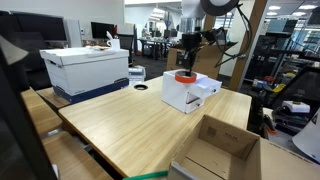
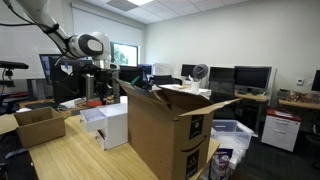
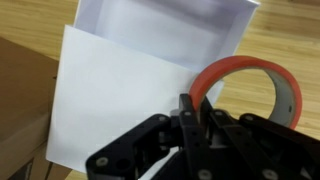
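My gripper (image 3: 190, 105) is shut on the wall of a red tape roll (image 3: 250, 70); one finger is inside the ring and one outside. Wood shows through the ring's hole. Just beside and under the roll is a white open box (image 3: 130, 90). In an exterior view the gripper (image 1: 186, 58) hangs straight down over the red tape roll (image 1: 185, 76), right above the white box (image 1: 190, 95) on the wooden table (image 1: 120, 125). From the opposite side the arm (image 2: 85, 45) reaches down toward the white box (image 2: 108, 125); the roll is hard to make out there.
A big white and blue storage box (image 1: 85, 68) stands at the table's far left, with a small white box (image 1: 136, 75) beside it. An open cardboard box (image 1: 225, 145) sits at the near right. A tall cardboard box (image 2: 170, 130) and a smaller one (image 2: 38, 125) flank the white box.
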{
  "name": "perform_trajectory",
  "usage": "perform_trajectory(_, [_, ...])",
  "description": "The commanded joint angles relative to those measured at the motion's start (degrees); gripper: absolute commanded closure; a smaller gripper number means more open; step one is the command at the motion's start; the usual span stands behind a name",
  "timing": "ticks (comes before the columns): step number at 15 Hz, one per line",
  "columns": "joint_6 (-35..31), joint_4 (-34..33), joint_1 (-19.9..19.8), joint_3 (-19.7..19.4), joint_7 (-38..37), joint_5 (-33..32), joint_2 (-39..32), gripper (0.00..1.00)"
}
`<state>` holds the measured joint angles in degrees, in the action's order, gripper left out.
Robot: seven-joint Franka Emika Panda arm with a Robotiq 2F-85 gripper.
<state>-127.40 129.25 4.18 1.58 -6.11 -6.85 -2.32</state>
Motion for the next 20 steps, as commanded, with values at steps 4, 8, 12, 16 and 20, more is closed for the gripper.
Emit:
perform_trajectory(4, [4.35,1.76,-1.40,-0.57,-0.33,0.17,3.81,0.95])
perform_trajectory(8, [6.08,2.72,-1.82,-0.86,-0.88,0.15,5.09,0.95])
perform_trajectory(12, [5.93,5.21,-2.07,-1.19,-0.78,0.24,7.10,0.95])
perform_trajectory(16, [6.82,7.46,-2.61,-1.48,-1.54,0.04,8.95,0.95])
perform_trajectory(20, [8.48,8.71,-3.35,-1.69,-2.48,0.02,10.04,0.95])
